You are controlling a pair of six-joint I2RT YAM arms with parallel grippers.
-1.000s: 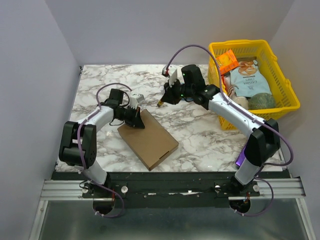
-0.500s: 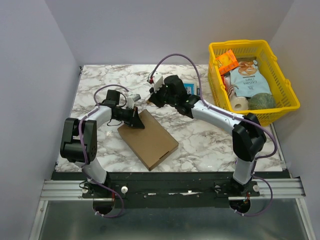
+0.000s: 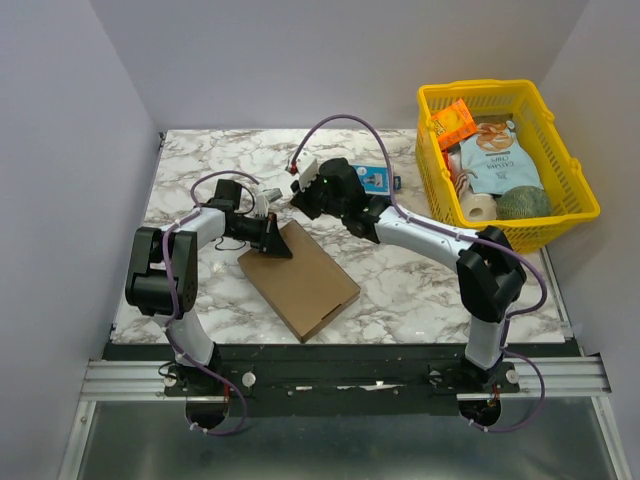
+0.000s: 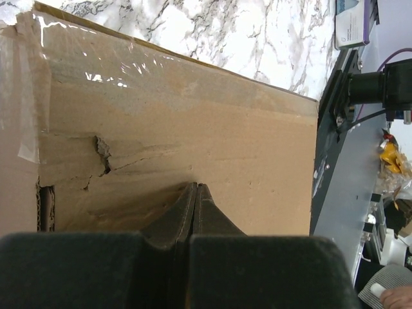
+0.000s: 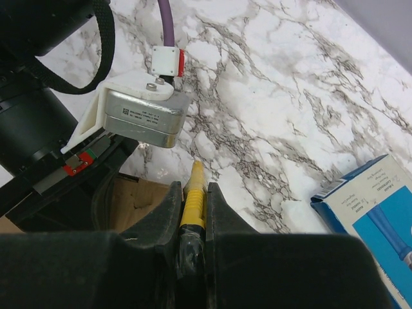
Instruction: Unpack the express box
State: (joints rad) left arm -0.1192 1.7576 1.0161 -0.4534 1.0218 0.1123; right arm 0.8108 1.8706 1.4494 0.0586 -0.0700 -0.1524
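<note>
The express box [image 3: 302,280] is a flat brown cardboard mailer lying closed on the marble table. In the left wrist view its top [image 4: 193,122] fills the frame, with clear tape at the left and a small tear. My left gripper [image 3: 274,241] is shut, its tips [image 4: 195,187] resting on the box top at the far corner. My right gripper [image 3: 301,196] is shut on a yellow cutter-like tool [image 5: 195,187]. It hovers just behind the box's far corner [image 5: 132,199], close to the left wrist. The tool's tip points down at the marble beside that corner.
A small blue box with a white label [image 3: 374,178] lies behind the right gripper; it also shows in the right wrist view [image 5: 373,193]. A yellow plastic basket [image 3: 575,170] holding snack bags and other items stands at the far right. The left wrist's silver camera [image 5: 145,116] is very near the tool.
My right arm has swung left with the yellow tool, from mid-table to just behind the box's far corner. The left gripper stays on the box.
</note>
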